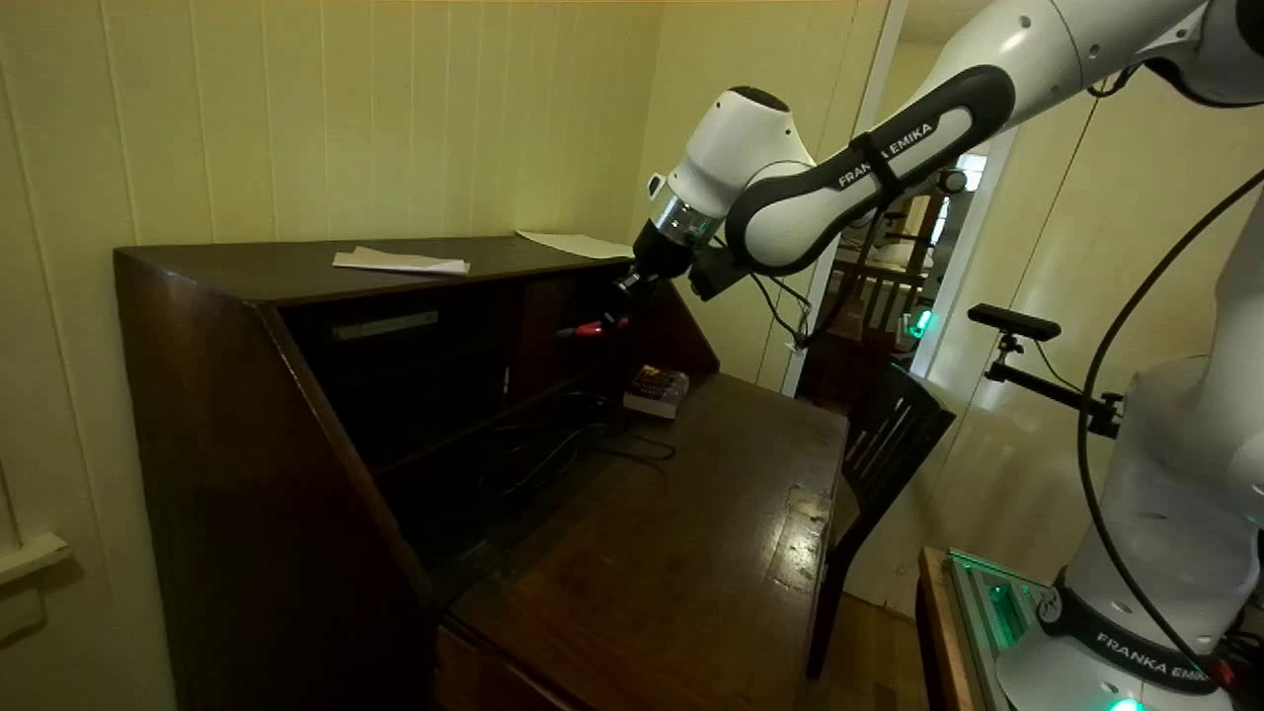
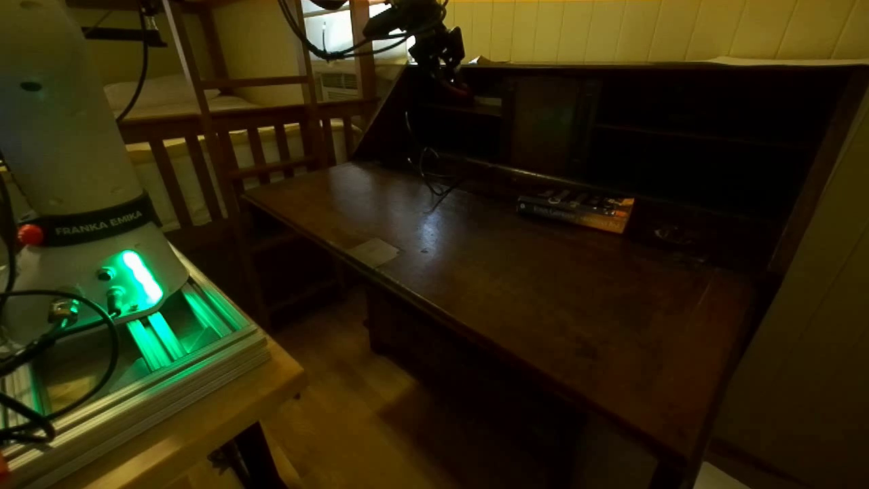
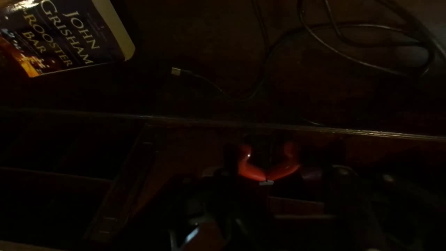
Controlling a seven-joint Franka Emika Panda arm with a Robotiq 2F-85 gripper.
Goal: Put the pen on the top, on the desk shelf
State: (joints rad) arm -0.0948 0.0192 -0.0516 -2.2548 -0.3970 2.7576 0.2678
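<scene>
No clear pen shows; a red, two-armed tool like pliers (image 1: 590, 328) is in my gripper (image 1: 616, 314). In the wrist view the tool's red arms (image 3: 252, 171) meet at a small grey piece between my dark fingers (image 3: 267, 157). My gripper seems shut on it and holds it in the air before the upper inner compartments, below the front edge of the top (image 1: 296, 269). The tool is a dim red spot (image 2: 458, 88) in an exterior view. The desk shelf (image 2: 706, 136) is a thin dark board in the shadowy inner compartments. The finger contact is too dark to see fully.
White papers (image 1: 400, 261) lie on the top. A paperback book (image 1: 656, 391) and black cables (image 1: 563, 444) lie on the writing leaf (image 1: 681, 533). An upright panel (image 2: 546, 122) divides the compartments. A dark chair (image 1: 879, 464) stands beside the desk.
</scene>
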